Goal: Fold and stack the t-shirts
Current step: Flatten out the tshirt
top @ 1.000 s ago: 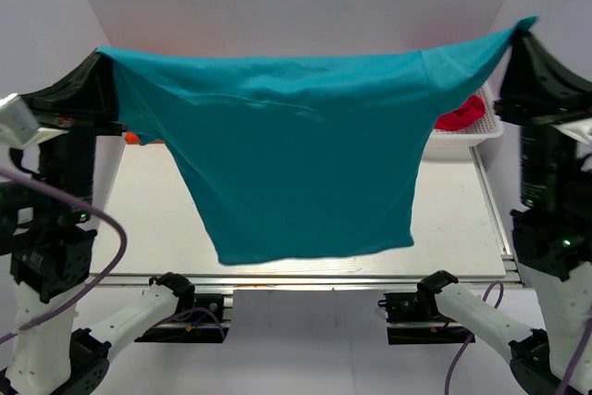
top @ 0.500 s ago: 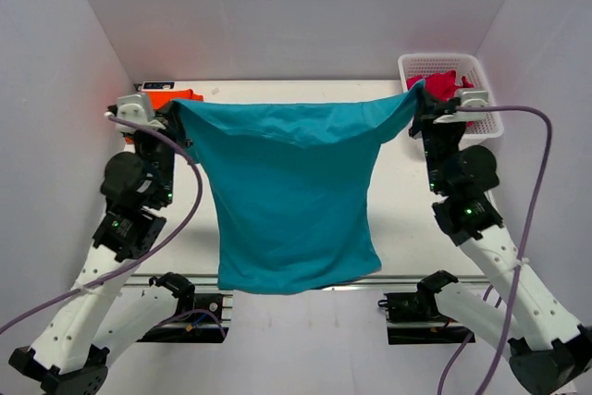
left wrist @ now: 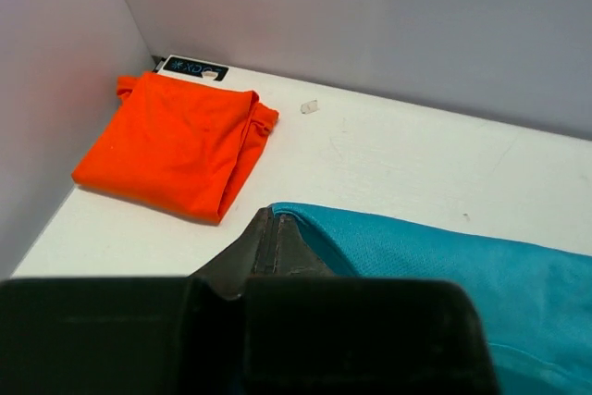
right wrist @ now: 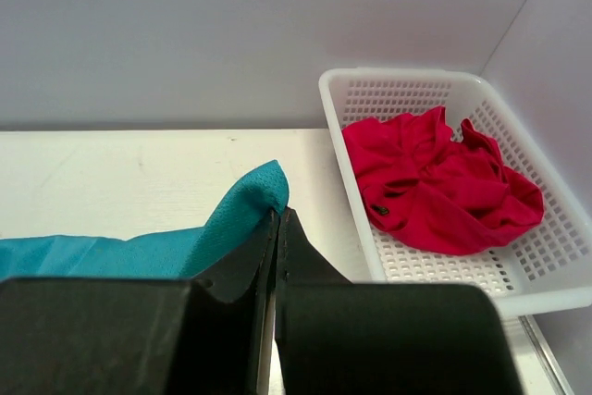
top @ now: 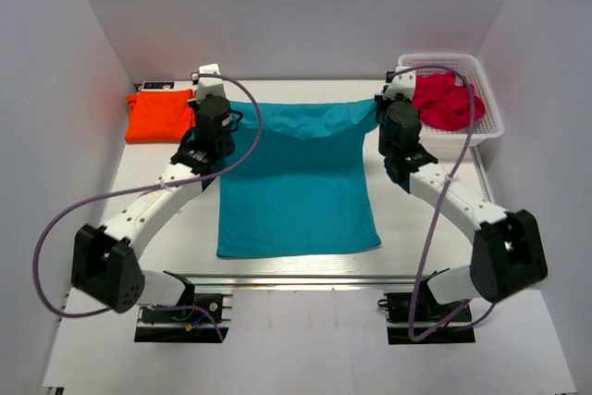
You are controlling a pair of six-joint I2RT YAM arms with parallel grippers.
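Left gripper (top: 228, 106) is clamped on one far corner of the teal t-shirt (top: 296, 187); right gripper (top: 377, 104) is clamped on the other far corner, the one just beside the white basket (top: 488, 129). I see the shirt's body lying on the table (top: 435, 219), left of the basket and running toward the arm bases. Orange t-shirt (top: 159, 117) lies folded well apart from the basket, beyond the teal one's far side; a crumpled red garment (top: 446, 101) sits inside the basket.

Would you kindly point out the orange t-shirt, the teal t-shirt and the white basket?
orange t-shirt (left wrist: 171, 145), left wrist view, middle of folded top
teal t-shirt (top: 296, 196), top external view, centre of body
white basket (right wrist: 402, 74), right wrist view, far rim
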